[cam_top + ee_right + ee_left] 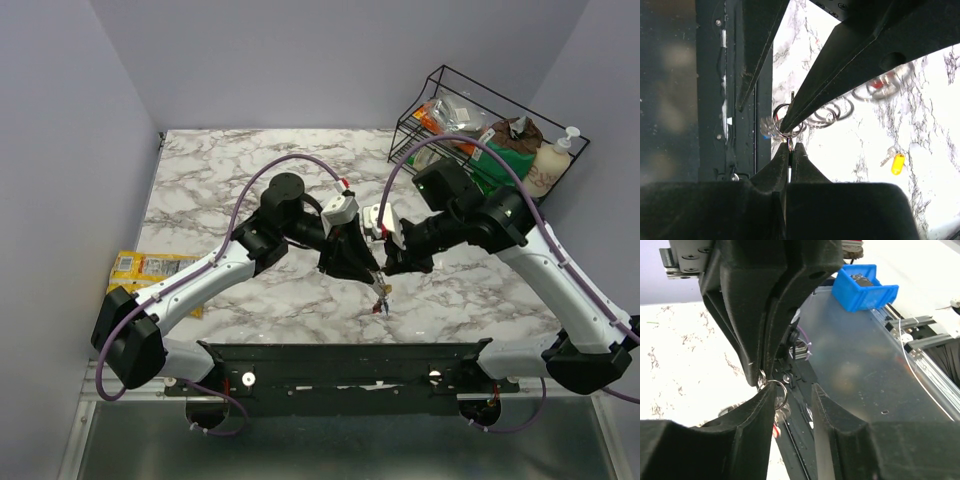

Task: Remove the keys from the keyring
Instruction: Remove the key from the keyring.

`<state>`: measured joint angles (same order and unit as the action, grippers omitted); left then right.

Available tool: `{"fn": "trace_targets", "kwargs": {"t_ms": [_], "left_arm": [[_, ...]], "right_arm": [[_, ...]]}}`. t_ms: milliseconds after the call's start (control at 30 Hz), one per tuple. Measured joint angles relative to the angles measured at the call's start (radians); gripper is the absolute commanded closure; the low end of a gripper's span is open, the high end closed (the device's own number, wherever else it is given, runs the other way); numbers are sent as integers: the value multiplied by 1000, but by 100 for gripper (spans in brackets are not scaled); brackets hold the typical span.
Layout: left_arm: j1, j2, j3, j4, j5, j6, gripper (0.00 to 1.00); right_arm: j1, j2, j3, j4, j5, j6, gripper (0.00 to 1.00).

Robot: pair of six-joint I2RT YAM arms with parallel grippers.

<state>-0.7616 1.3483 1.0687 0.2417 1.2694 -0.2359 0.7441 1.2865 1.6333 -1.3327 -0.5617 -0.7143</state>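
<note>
Above the middle of the desk's [250, 180] near edge, the right claw [790, 146] is pressed together, pinching a small metal ring [781, 125]; the left claw [793, 390] is spread, one finger touching that ring, the keys [382, 300] dangling just below.

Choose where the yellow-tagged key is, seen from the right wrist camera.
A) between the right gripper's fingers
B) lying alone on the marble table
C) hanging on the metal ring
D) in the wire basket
B: the yellow-tagged key lies alone on the marble table, apart from the metal ring pinched by the right gripper.
</note>
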Motion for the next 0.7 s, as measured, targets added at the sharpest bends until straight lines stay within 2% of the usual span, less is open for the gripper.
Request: {"fn": "trace_targets", "kwargs": {"t_ms": [167,433,567,633,700], "left_arm": [[0,0,10,-43,-39,26,59],[-7,0,35,-126,-101,92,68],[-13,0,56,-180,-133,140,82],[-14,0,68,-209,-148,168,86],[-17,-1,74,-233,-161,193,96]], "right_arm": [[-4,4,0,1,13,3,99],[-7,4,0,2,34,7,99],[-11,2,0,7,38,7,99],[-13,0,1,8,40,7,99],[-13,-3,1,7,46,5,99]]}}
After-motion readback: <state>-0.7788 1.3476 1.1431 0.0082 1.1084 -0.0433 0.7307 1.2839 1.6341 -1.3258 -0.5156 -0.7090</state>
